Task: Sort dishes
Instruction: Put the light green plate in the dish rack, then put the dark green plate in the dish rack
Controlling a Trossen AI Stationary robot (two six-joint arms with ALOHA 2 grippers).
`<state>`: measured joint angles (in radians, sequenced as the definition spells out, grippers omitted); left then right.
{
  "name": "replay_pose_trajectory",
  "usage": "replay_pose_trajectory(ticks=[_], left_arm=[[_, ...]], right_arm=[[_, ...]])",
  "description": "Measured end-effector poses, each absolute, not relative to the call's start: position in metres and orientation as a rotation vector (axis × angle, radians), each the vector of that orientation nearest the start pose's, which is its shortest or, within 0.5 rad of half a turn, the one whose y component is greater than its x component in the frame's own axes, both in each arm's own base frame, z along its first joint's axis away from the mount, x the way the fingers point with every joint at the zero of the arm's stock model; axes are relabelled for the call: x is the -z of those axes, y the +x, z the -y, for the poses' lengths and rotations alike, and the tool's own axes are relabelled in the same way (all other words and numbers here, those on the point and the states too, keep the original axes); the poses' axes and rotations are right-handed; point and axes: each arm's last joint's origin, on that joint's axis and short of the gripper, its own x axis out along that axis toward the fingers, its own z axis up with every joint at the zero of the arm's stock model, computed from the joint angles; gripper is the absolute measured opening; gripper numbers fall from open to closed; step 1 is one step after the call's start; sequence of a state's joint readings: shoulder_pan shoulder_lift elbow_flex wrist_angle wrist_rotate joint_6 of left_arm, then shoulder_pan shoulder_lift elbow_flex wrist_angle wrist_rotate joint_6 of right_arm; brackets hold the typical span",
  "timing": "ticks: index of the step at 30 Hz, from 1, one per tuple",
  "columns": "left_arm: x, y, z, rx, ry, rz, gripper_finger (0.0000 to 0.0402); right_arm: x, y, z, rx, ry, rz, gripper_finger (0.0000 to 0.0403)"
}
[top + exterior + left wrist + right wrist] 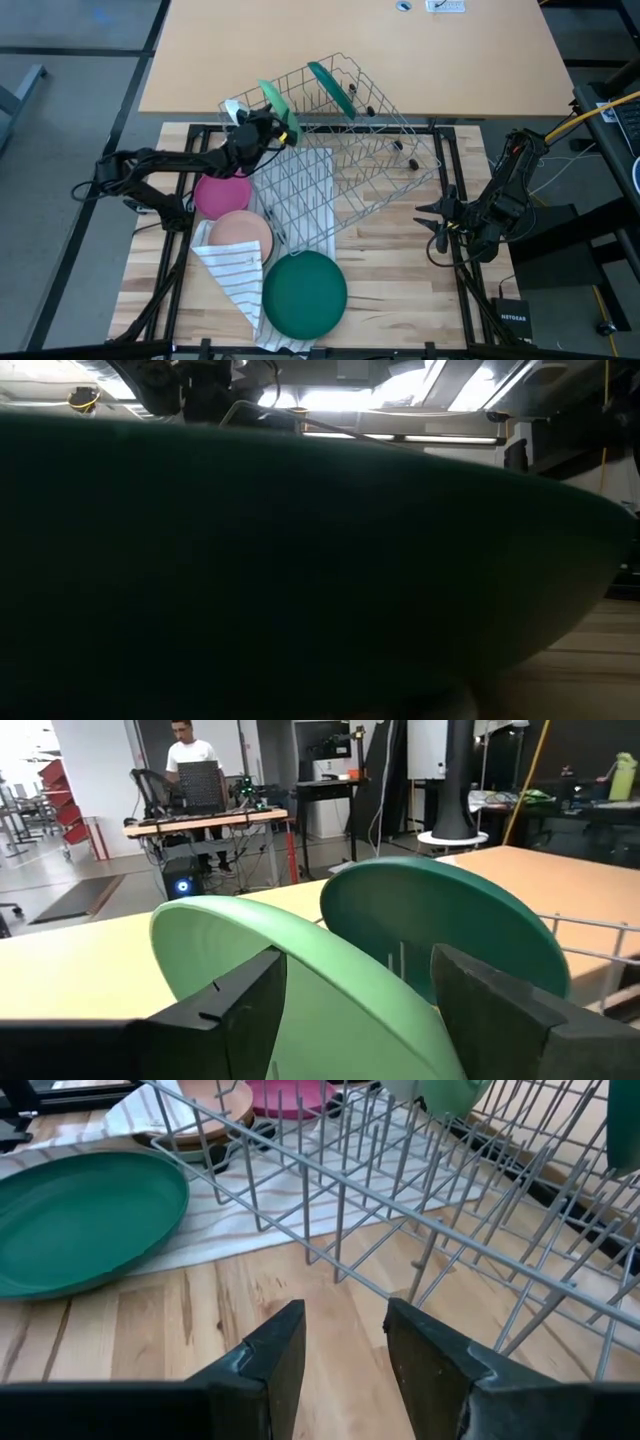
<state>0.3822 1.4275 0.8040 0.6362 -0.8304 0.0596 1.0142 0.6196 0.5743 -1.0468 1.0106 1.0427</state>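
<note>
Low down, dark green plate point(300, 560) probably hides both hands.

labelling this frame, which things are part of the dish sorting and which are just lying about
Part of the job:
light green plate, at the left gripper
dark green plate in the rack
large dark green plate
magenta plate
peach plate

Just lying about:
wire rack
striped cloth
</note>
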Motion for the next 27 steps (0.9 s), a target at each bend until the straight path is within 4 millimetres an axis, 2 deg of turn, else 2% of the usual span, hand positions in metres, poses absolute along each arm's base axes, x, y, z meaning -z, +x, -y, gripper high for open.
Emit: replay_pose_trajectory(ticks=[9,15,21,27], left_arm=[[-0.280,0.262,-0.118,-1.219,0.073,-0.119,0.0237],[-0.290,0.255,-0.110,-1.202,0.065,-0.109,0.0237],[-0.302,0.245,-0.107,-1.212,0.055,-0.062,0.0237],[-0.307,0.237,-0.113,-1.281,0.051,-0.047,0.0237]], right_arm=[[-0.232,0.069,-0.064,0.275,0.089,-0.486,0.0145],[-0.232,0.069,-0.064,0.274,0.088,-0.487,0.0145],[-0.232,0.069,-0.064,0.274,0.089,-0.486,0.0145],[-0.232,0.069,-0.064,0.274,0.089,-0.486,0.0145]])
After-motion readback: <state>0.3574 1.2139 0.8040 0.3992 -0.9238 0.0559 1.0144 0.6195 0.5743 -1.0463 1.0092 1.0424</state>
